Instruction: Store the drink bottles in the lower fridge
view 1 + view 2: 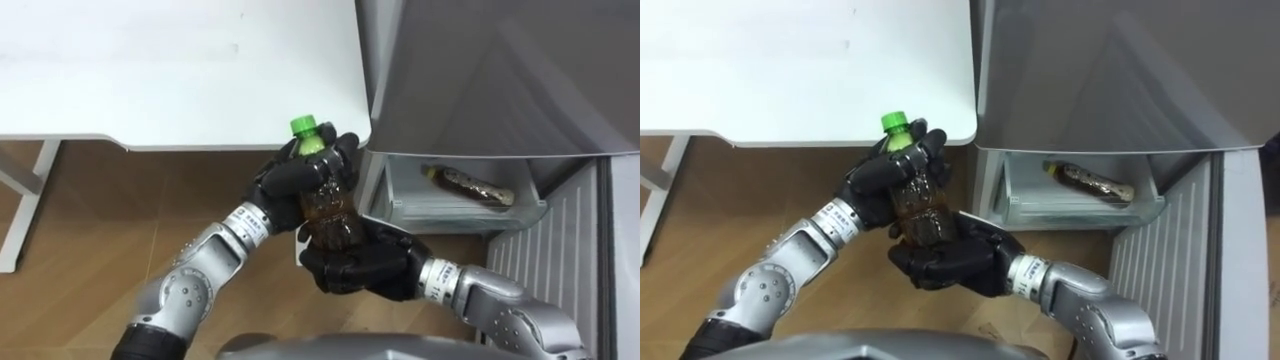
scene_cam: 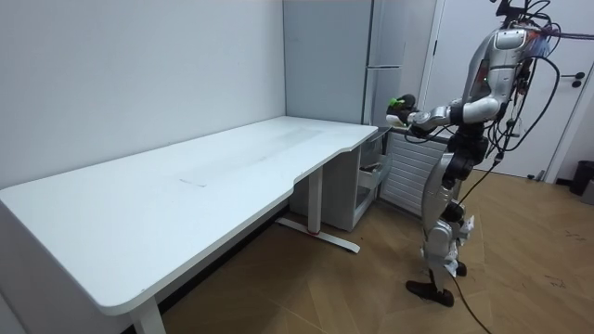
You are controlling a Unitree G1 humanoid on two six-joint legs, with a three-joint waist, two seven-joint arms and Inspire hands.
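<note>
While upright in left hand and right hand — bottle beside fridge

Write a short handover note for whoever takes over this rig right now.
Left hand: curled round the upper part of the green-capped bottle, held upright.
Right hand: curled round its base.
Done: a second bottle lies on its side in the open lower drawer of the fridge.
Left: place the held bottle in that drawer.

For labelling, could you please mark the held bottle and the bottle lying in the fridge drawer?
Held bottle (image 1: 328, 212): left eye view, brown body.
Drawer bottle (image 1: 470, 186): left eye view, mid-body.
</note>
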